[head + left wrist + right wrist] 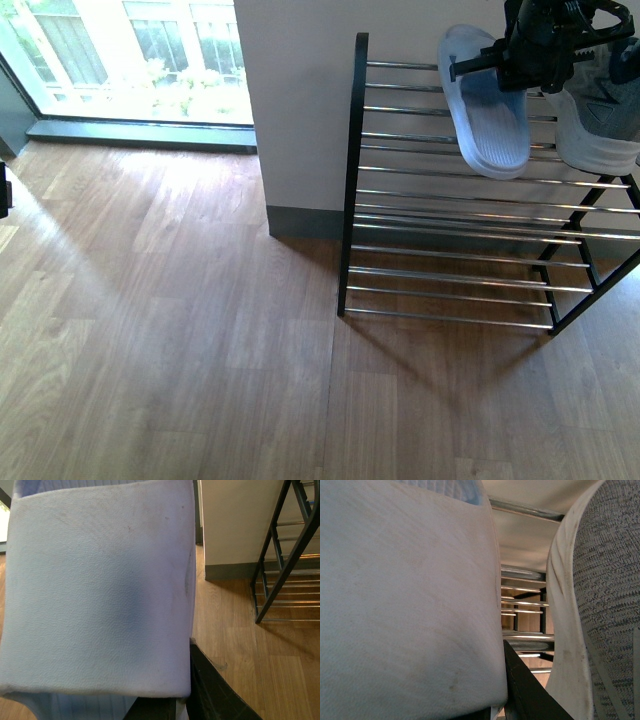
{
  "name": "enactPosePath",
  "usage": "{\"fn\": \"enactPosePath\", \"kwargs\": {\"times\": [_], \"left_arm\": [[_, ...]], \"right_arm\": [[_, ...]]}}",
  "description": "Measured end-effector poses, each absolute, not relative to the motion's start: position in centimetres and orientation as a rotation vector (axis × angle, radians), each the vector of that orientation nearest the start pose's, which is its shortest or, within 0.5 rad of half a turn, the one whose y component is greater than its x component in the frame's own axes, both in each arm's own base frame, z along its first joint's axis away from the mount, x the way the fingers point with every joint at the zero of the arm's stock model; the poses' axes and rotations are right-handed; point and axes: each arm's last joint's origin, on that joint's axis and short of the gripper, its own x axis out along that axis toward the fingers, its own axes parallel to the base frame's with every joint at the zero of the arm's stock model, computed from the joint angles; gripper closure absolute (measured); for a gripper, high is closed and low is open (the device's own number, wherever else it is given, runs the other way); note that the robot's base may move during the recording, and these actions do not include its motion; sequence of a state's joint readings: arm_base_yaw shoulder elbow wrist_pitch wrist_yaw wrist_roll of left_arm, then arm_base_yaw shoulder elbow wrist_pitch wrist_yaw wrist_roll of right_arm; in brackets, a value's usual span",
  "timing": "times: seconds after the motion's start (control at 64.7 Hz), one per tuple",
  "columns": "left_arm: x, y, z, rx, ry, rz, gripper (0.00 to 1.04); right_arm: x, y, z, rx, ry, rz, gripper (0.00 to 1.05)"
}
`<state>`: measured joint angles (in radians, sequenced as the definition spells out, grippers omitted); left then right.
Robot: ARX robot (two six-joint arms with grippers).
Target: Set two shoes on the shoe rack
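First shoe (487, 110) hangs footbed-out, heel down, at rack (450, 232) top tier, grasped by right hand (535, 50), just left of seated shoe (598, 125); placing step, next: level it, lower onto rods, release

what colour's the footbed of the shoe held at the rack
White, finely ribbed; the slide sandal shows clearest in front view.

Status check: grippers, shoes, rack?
Right gripper shut on first shoe, footbed outward, at rack top tier. Grey sneaker on rack beside it. Left gripper: held second shoe's strap blocks view, jaws unclear.
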<state>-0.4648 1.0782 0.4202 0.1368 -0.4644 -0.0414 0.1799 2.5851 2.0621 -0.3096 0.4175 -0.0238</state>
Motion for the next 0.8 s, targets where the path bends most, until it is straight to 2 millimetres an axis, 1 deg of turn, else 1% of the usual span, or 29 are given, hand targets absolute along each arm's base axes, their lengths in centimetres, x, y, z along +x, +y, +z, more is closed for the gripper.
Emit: {"fn": "enactPosePath", "kwargs": {"times": [0.34, 0.433, 0.448, 0.51, 0.541, 0.587, 0.664, 0.68, 0.726, 0.804], "left_arm": [[19.1, -8.1, 18.7, 0.193, 0.466, 0.009, 1.03], [19.1, -8.1, 18.7, 0.193, 0.466, 0.009, 1.03], [19.1, -8.1, 18.7, 0.193, 0.466, 0.009, 1.03], [19.1, -8.1, 18.7, 0.193, 0.466, 0.009, 1.03], [19.1, -8.1, 18.7, 0.193, 0.466, 0.009, 1.03], [19.1, -8.1, 18.7, 0.193, 0.466, 0.009, 1.03], [19.1, -8.1, 18.7, 0.193, 0.466, 0.009, 1.03], [19.1, -8.1, 18.7, 0.193, 0.466, 0.009, 1.03], [19.1, -8.1, 18.7, 0.193, 0.466, 0.009, 1.03], [19.1, -8.1, 18.7, 0.193, 0.466, 0.009, 1.03]], "right_arm": [[54.7, 7.4, 9.8, -0.276, 0.816, -0.268, 1.03], [54.8, 7.3, 9.7, -0.27, 0.803, -0.268, 0.9], [54.8, 7.3, 9.7, -0.265, 0.797, -0.269, 0.85], [54.6, 7.3, 9.6, -0.254, 0.792, -0.255, 0.71], [54.5, 7.3, 9.6, -0.25, 0.789, -0.25, 0.66], [54.2, 7.3, 9.9, -0.238, 0.775, -0.235, 0.55], [53.4, 7.4, 11.4, -0.197, 0.728, -0.199, 0.38], [53.3, 7.4, 11.7, -0.191, 0.721, -0.195, 0.36], [52.5, 7.5, 13.1, -0.161, 0.682, -0.167, 0.25], [51.4, 7.7, 14.6, -0.126, 0.641, -0.132, 0.15]]}}
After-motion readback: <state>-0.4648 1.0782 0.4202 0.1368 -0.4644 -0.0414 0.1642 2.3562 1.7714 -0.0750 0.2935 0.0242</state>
